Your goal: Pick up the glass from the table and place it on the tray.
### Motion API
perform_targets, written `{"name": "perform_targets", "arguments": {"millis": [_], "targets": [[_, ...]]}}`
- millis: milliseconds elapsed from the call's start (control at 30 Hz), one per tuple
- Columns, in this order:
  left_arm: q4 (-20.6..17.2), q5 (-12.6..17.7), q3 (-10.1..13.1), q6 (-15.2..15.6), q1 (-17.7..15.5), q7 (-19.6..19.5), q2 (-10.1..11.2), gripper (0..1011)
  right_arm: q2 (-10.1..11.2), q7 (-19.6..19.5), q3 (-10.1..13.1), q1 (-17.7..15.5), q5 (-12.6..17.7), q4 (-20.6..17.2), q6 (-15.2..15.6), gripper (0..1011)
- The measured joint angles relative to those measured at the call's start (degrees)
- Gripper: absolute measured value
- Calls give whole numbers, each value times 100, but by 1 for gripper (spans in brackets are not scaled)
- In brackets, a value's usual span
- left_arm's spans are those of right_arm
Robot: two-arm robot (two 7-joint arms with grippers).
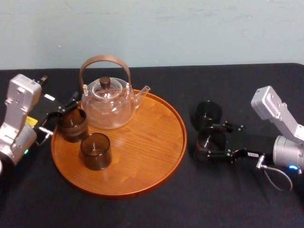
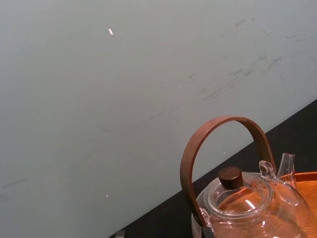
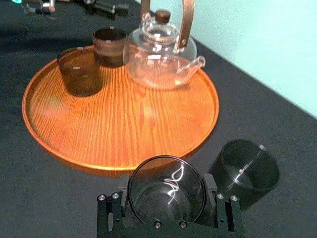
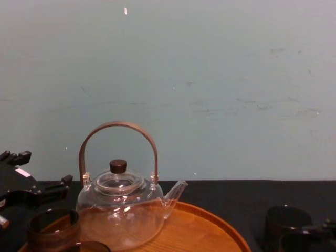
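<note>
Right wrist view: the smoky glass tumbler (image 3: 167, 192), judged light, rigid, slick and breakable, was clamped by opposite walls between the right gripper's (image 3: 167, 185) fingers (image 3: 122, 187) just beside the wooden tray (image 3: 124, 119), with the left gripper (image 1: 61, 114) held at the tray's opposite edge.

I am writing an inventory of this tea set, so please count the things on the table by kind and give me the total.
Smoky brown tumbler: 4 (two on the tray, one on the table, one in the right hand; the left hand is at the tray's left edge)
Glass teapot: 1
Round wooden tray: 1
Total: 6
</note>
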Motion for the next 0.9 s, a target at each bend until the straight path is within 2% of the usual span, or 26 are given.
{"name": "perform_targets", "arguments": {"millis": [300, 500, 800, 900], "targets": [[0, 0, 0, 0, 0, 0, 0, 1001, -27, -9, 60, 132, -1, -186, -155, 904], [0, 0, 0, 0, 0, 0, 0, 1001, -158, 104, -46, 328, -28, -220, -251, 905], [0, 0, 0, 0, 0, 0, 0, 1001, -533, 285, -404, 710, -115, -50, -360, 905], [0, 0, 0, 0, 0, 0, 0, 1001, -705, 353, -587, 863, -167, 63, -395, 905]]}}
